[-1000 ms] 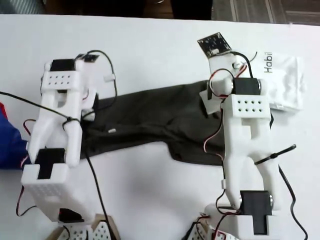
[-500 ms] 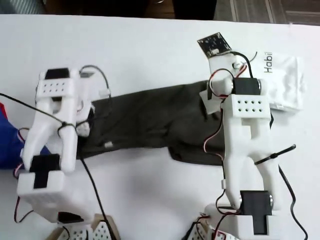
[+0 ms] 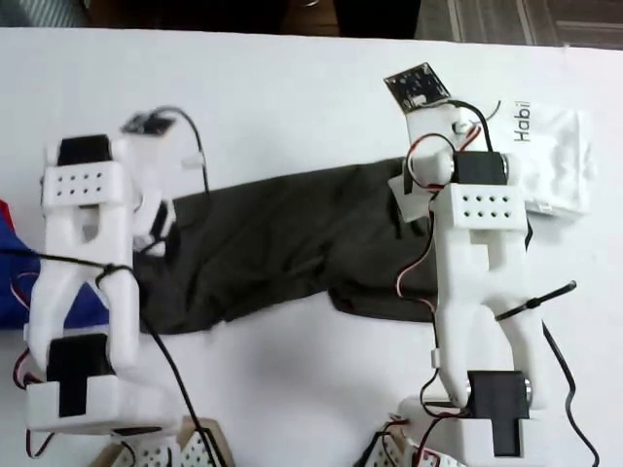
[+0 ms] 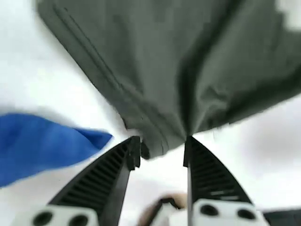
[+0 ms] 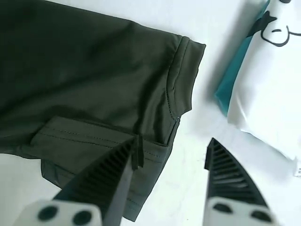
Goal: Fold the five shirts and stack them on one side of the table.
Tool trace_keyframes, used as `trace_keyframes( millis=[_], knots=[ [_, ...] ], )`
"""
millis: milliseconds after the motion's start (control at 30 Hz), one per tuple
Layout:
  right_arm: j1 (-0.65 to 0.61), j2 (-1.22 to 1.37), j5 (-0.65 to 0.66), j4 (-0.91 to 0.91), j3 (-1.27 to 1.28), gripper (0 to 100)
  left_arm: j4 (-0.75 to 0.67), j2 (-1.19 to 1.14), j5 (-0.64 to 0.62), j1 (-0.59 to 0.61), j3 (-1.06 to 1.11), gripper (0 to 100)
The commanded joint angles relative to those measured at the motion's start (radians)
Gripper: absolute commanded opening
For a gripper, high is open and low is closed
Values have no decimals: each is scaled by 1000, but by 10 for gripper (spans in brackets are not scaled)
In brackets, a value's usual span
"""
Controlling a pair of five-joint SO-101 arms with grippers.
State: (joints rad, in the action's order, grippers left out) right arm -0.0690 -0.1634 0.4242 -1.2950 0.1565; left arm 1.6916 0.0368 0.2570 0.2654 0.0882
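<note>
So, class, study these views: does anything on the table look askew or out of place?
Yes. The dark shirt lies slanted and rumpled across the table, one end bunched in the left claw. A blue cloth sits crumpled beside it.

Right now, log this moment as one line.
left gripper shut on dark shirt | right gripper open over dark shirt | white shirt beside it | blue shirt nearby

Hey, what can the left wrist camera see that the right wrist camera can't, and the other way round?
Left wrist view, not right: a blue shirt, and the left claw shut on the dark shirt's bunched edge. Right wrist view, not left: a white folded shirt with teal inside, and the right claw open above the dark shirt's hem. Both: the dark shirt on the white table.
</note>
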Motion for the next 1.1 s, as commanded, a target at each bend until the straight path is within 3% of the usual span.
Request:
trace_keyframes(
  millis=[0,133,267,400,633,867,1067],
  knots=[
    [1,-51,-3,13,-3,212,-81,6,-48,-15,-81,177],
    [7,-51,-5,13,-3,212,-166,-163,-71,-66,-53,177],
    [7,-51,-5,13,-2,212,-261,-333,-64,-5,-67,177],
    [-24,-50,-6,30,17,212,-293,-443,-63,80,-176,177],
    [-77,-50,-2,174,133,212,-288,-661,-72,81,-444,177],
    [-79,56,2,395,249,212,-161,-885,-86,83,-840,177],
    [-79,302,0,392,106,212,-49,-1073,-86,87,-1233,177]
  ],
)
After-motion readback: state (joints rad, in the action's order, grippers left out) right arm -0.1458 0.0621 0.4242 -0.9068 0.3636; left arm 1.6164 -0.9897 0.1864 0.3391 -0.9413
